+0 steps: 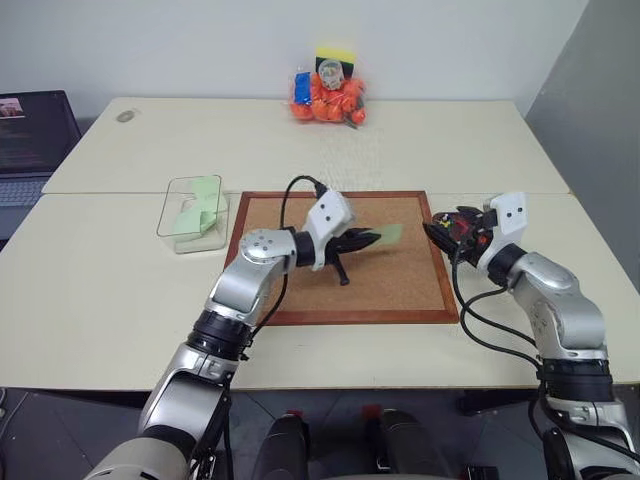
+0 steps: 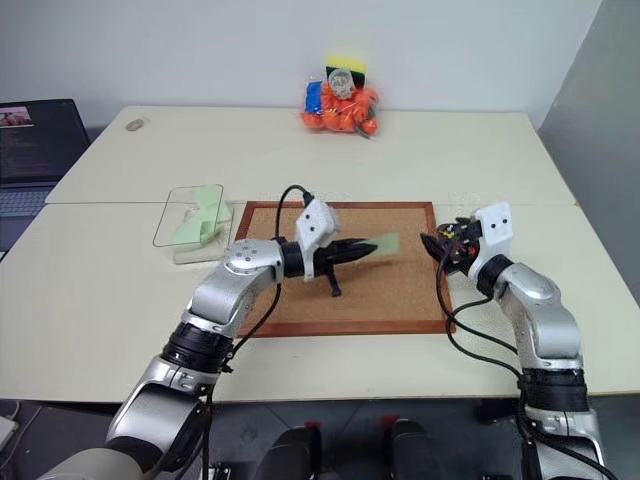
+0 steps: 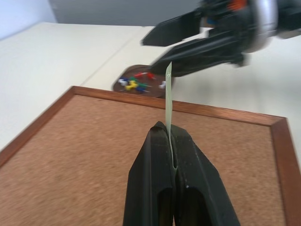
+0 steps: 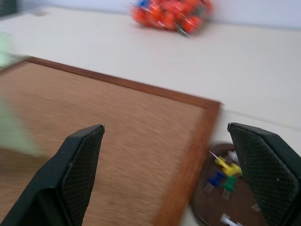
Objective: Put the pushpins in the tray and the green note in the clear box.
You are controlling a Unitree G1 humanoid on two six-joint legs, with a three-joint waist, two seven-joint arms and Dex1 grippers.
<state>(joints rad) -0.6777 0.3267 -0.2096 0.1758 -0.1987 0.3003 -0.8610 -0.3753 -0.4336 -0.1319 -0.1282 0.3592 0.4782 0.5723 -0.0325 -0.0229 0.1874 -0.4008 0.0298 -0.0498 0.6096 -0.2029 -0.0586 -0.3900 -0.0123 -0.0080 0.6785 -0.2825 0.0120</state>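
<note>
My left gripper (image 3: 165,131) is shut on the green note (image 3: 169,89), a pale slip that I hold edge-up a little above the cork board (image 1: 390,280). From the head camera the note (image 1: 388,234) sticks out toward the right past the black fingers. My right gripper (image 4: 164,129) is open with nothing between its fingers, and it hovers at the board's right edge over the tray (image 4: 202,209). Pushpins (image 3: 134,84) of several colours lie in that dark reddish dish. The clear box (image 1: 170,215) stands left of the board with pale green paper inside.
An orange bag of objects (image 1: 328,95) sits at the table's far edge. A laptop (image 1: 30,140) is at the far left. The wood-framed cork board lies in the middle, between the box and the tray.
</note>
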